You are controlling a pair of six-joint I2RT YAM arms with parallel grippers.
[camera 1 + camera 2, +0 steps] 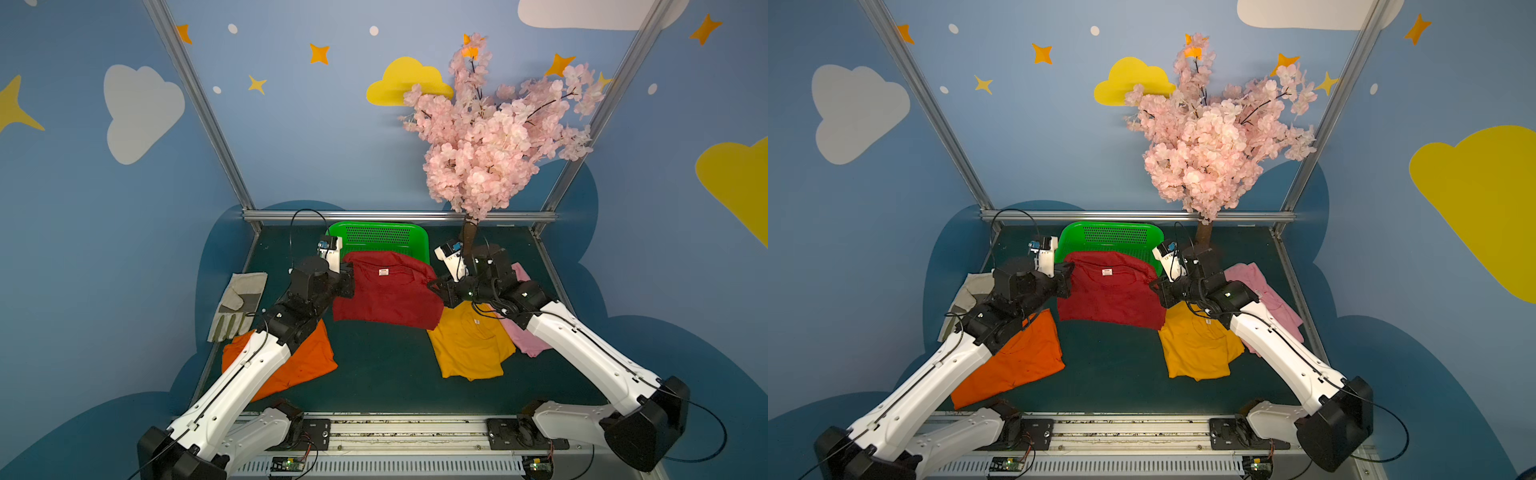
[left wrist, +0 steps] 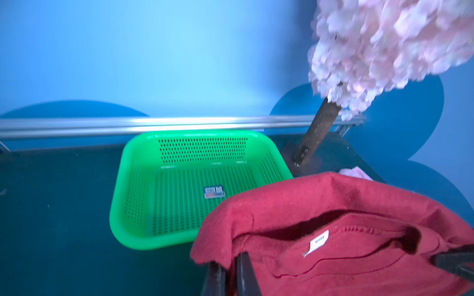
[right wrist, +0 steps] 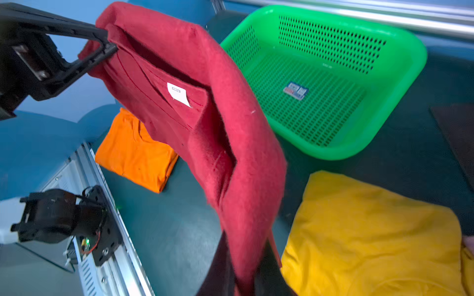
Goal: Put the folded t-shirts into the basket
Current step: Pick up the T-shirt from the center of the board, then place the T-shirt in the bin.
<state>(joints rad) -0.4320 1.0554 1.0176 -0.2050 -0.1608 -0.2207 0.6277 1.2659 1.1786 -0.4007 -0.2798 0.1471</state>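
Left tool and right tool clamp dark red t-shirt between them, near basket.

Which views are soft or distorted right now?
Both top views: sharp, but wide-angle, so the frame posts splay outward. Left wrist: blue cast, blossom tree smeared, glare along the rail. Right wrist: dark red t-shirt blurs close to the lens; basket crisp.

In both top views the dark red t-shirt hides the near half of the basket, and the right arm covers much of the pink t-shirt. The left arm hides part of the orange t-shirt. The blossom tree is blurred in the left wrist view.
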